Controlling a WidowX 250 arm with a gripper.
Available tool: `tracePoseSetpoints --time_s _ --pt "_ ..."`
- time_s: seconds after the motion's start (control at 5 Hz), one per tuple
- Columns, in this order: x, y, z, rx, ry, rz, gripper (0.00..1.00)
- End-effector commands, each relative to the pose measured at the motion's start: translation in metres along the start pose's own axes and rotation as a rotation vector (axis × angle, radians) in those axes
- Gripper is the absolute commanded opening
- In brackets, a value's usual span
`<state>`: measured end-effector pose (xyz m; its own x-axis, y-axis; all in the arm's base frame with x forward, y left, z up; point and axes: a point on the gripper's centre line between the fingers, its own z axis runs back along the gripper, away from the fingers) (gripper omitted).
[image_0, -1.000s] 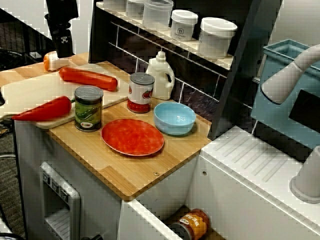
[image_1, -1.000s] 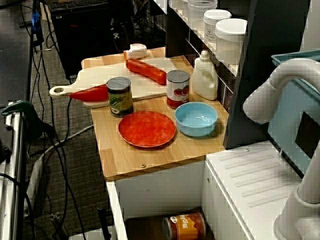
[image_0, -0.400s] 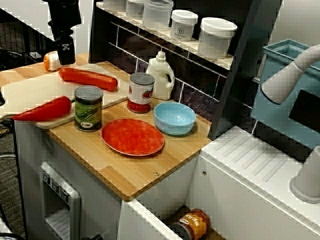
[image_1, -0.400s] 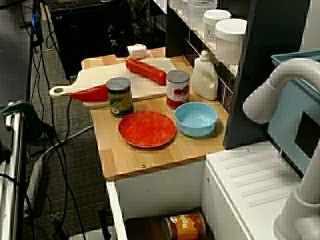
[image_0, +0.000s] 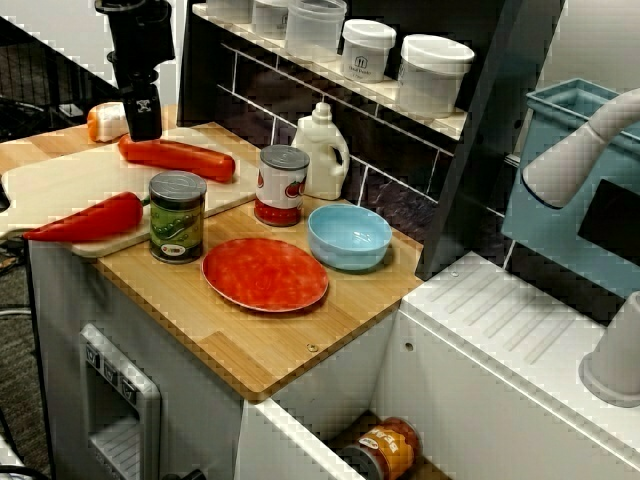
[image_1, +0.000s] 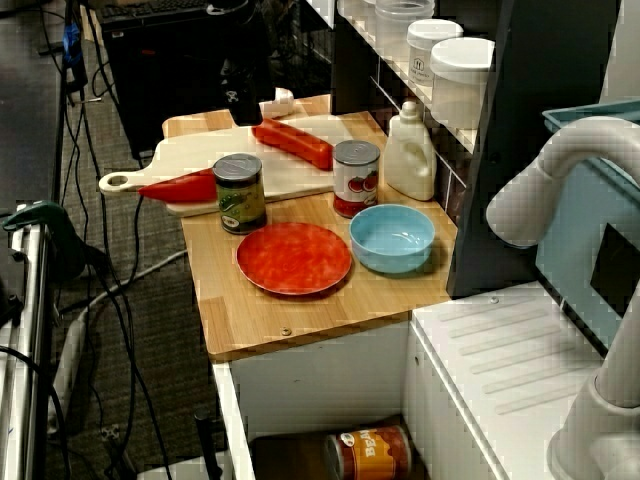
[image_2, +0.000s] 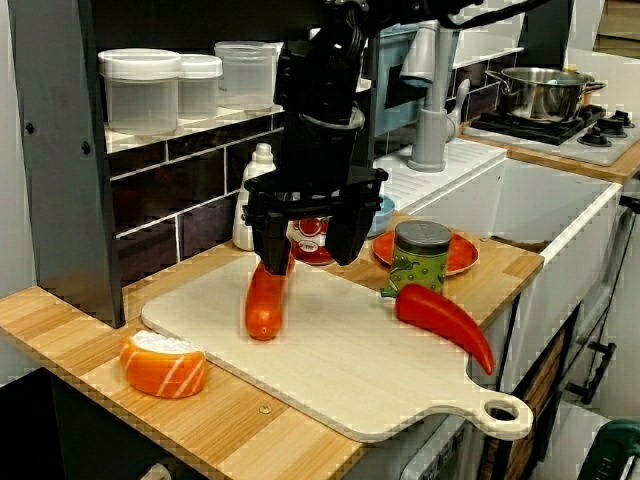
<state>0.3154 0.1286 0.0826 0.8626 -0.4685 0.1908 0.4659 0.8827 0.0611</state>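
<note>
Cutting board (image_2: 360, 370), claw (image_2: 305, 245) pointing down — spread over sausage (image_2: 264, 305)

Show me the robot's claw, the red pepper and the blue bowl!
gripper (image_2: 305, 248): low front view, between its fingertips.
red pepper (image_2: 440, 318): low front view, its middle.
blue bowl (image_0: 345, 260): high view, front wall.

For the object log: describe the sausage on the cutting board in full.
The sausage is a long, smooth, orange-red rod with rounded ends, plastic-looking and whole. It lies flat on the pale cutting board, near the board's shelf-side edge, apart from the red pepper. The open gripper hangs close over it; whether it touches cannot be told.
</note>
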Motion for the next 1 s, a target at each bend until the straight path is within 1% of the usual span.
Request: tracePoseSetpoints --time_s 0.0,0.4,0.8 --pt "0.015 0.006 0.015 0.084 -0.006 -0.094 1.0" --pt "0.021 0.013 0.007 0.127 -0.039 -0.092 1.0" --pt "0.025 0.018 -0.007 0.153 -0.046 -0.074 1.0"
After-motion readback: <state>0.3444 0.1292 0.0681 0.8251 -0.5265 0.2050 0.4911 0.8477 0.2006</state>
